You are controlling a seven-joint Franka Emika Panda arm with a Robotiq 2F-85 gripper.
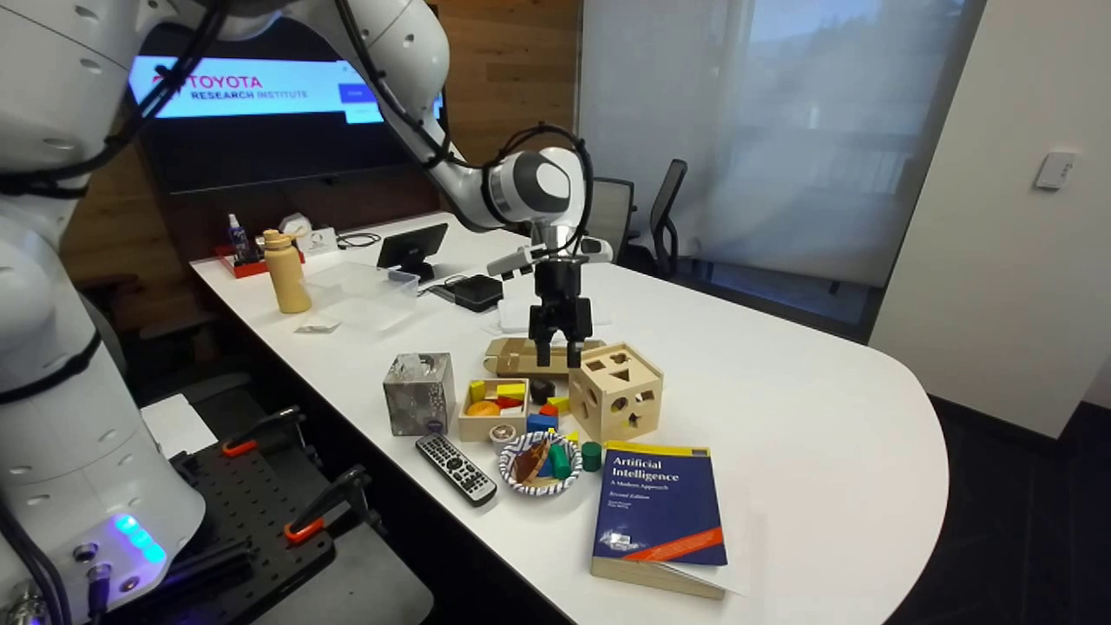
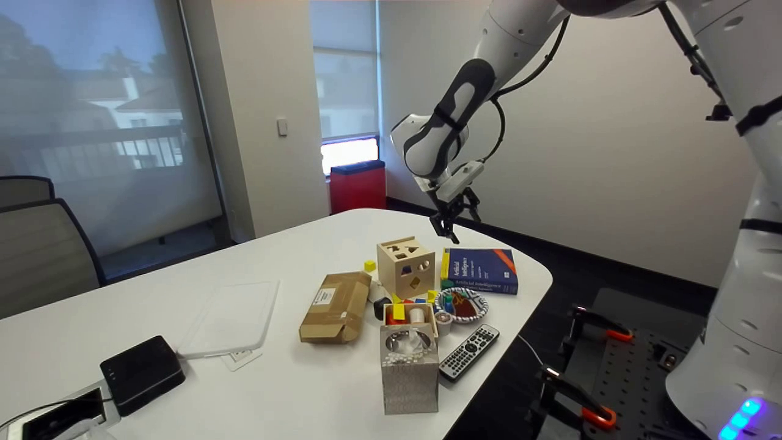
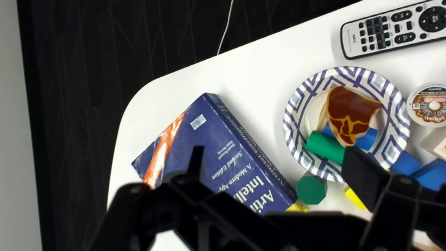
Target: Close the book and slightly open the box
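The book [image 1: 661, 512] lies with its dark blue cover up near the rounded table end. A white page sticks out at one corner. It also shows in an exterior view [image 2: 479, 269] and the wrist view [image 3: 212, 139]. The light-wood box [image 1: 629, 386] with shaped holes stands beside it, upright, also in an exterior view [image 2: 391, 266]. Its lid lies on top; I cannot tell whether it is slid at all. My gripper [image 1: 559, 354] is open and empty, above the table and apart from both, also in an exterior view [image 2: 465, 230] and the wrist view [image 3: 275, 150].
A patterned plate [image 3: 296, 104] with toy pieces and a green block [image 3: 311, 189] lie beside the book. A remote [image 1: 456, 469], a tissue box [image 1: 419, 399], a wooden tray [image 1: 486, 430] of blocks and flattened cardboard [image 2: 336, 305] stand around the box.
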